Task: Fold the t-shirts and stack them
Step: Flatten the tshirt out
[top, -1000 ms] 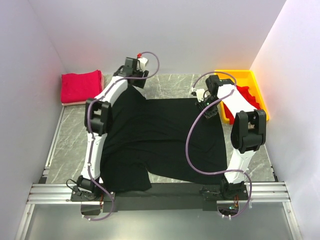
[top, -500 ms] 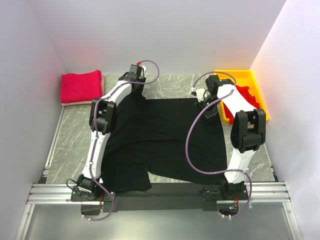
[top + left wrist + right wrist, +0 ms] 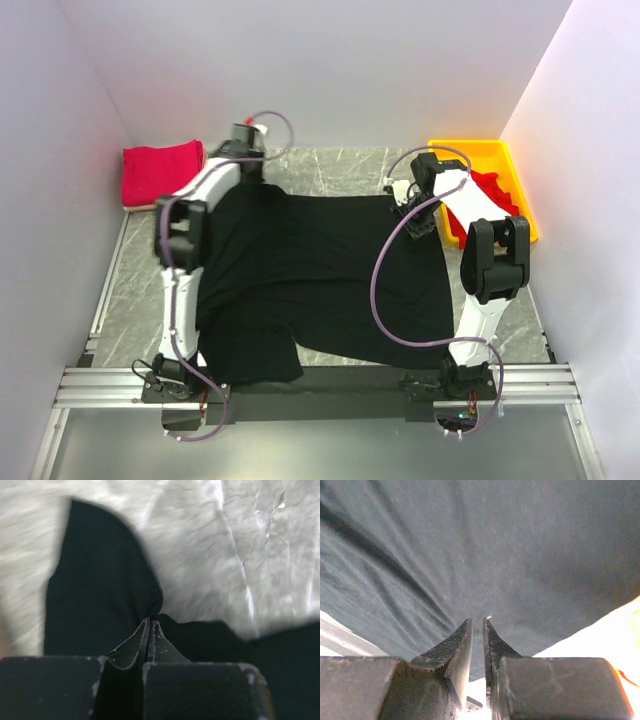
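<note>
left claw (image 3: 150,626): fingers pressed together, pinching a far corner of the black shirt (image 3: 320,270). the cloth bunches to a peak right at the tips. wrist view is blurred. bare marbled desk (image 3: 210,555) shows ahead of this claw and to its right.

right claw (image 3: 478,625): fingers almost touching with only a thin slit between them, and i read it as pinching the shirt's other far corner. creases in the cloth ahead run in toward the tips.

from above, the black shirt hangs stretched between the two claws and spreads back from them toward the arm bases. one flap reaches the near desk edge behind the left claw.

folded red shirt (image 3: 160,172) lies on the desk near the left claw, on its left and not touching it.

tray (image 3: 495,150) sits to the right of the right claw, with a second red shirt (image 3: 497,192) crumpled inside.
</note>
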Robot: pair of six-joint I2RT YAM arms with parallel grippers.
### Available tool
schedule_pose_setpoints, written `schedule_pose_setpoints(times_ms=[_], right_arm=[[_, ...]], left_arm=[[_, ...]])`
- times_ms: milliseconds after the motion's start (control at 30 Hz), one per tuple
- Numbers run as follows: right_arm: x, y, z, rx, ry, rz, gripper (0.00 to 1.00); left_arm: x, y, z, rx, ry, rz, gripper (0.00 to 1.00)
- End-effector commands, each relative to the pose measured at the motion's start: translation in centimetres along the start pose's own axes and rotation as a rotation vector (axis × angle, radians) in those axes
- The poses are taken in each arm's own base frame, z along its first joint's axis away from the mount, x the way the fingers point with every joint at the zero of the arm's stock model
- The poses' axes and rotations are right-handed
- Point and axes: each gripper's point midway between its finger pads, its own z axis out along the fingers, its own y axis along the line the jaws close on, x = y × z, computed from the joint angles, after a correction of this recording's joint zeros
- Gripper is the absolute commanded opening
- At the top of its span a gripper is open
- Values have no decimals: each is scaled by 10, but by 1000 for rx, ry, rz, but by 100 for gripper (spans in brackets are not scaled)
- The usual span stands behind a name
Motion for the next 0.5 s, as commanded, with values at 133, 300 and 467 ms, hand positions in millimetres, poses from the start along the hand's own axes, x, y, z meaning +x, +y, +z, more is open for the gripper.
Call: schedule_pose_setpoints(times_ms=[133,300,467], right_arm=[[-4,1,-1,1,-12,7,21],[1,1,-2,5,-3,0,20],[3,1,-2,15,-1,-7,21]], left_arm=[[-56,27,-124,214,-255,-162,1],[61,19,-132,293,-15,-147,1],[156,34,-159,301,210,-266,10]])
